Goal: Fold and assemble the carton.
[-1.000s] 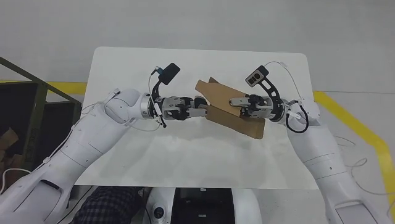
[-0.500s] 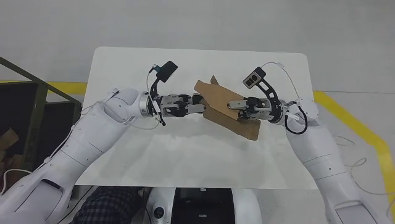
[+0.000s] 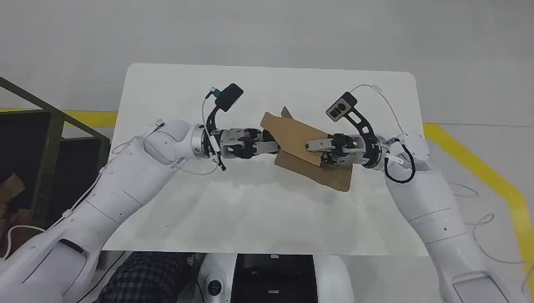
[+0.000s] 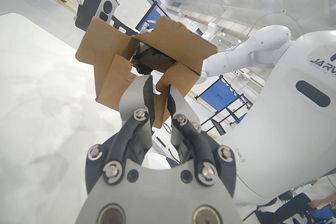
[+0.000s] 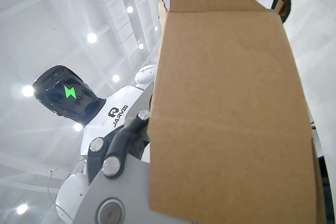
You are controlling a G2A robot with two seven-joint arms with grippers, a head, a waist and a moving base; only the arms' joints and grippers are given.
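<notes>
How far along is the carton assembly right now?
Done: the carton is opened from flat into a box shape. In hand: the left end effector is part open at the flaps, and the right end effector holds the carton's other end. Left: the end flaps stand open, unfolded.

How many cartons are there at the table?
1. The carton is above the middle of the table, between the left hand, which is part open at the flaps, and the right hand at its other end.
</notes>
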